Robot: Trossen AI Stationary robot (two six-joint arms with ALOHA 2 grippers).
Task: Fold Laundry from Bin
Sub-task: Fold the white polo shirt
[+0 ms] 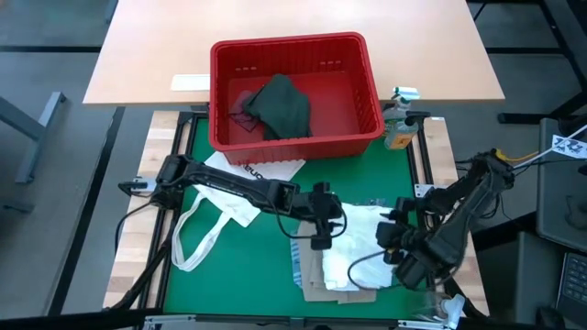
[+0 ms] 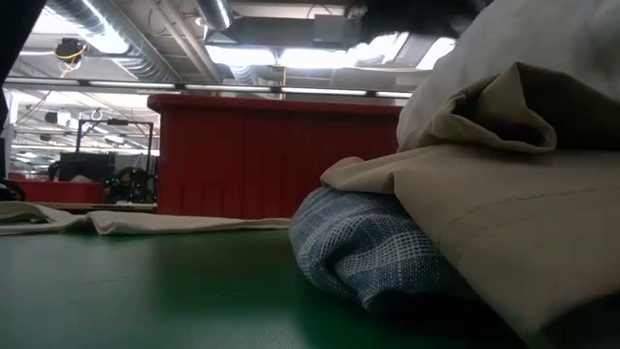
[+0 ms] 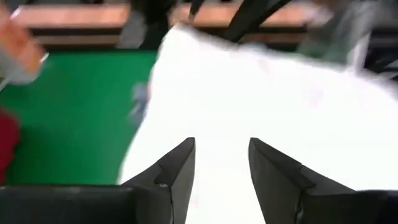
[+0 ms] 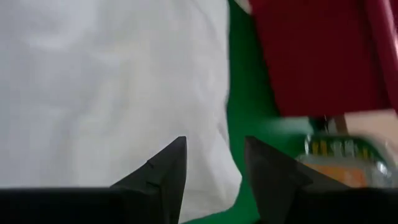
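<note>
While both arms are reaching over the green bench (image 1: pixel 238 266), we are seeing the left tool (image 1: pixel 320 240) at nine o'clock of the white shirt (image 1: pixel 362 247) and the right tool (image 1: pixel 388 246) at three o'clock, each standing parted with nothing between its fingers. At twelve o'clock, the red bin (image 1: pixel 295 92) is holding a dark top (image 1: pixel 282 105).

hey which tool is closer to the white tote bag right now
Left. The left tool hovers over the white shirt, just beside the tote bag; the right tool is across the shirt, farther away.
</note>
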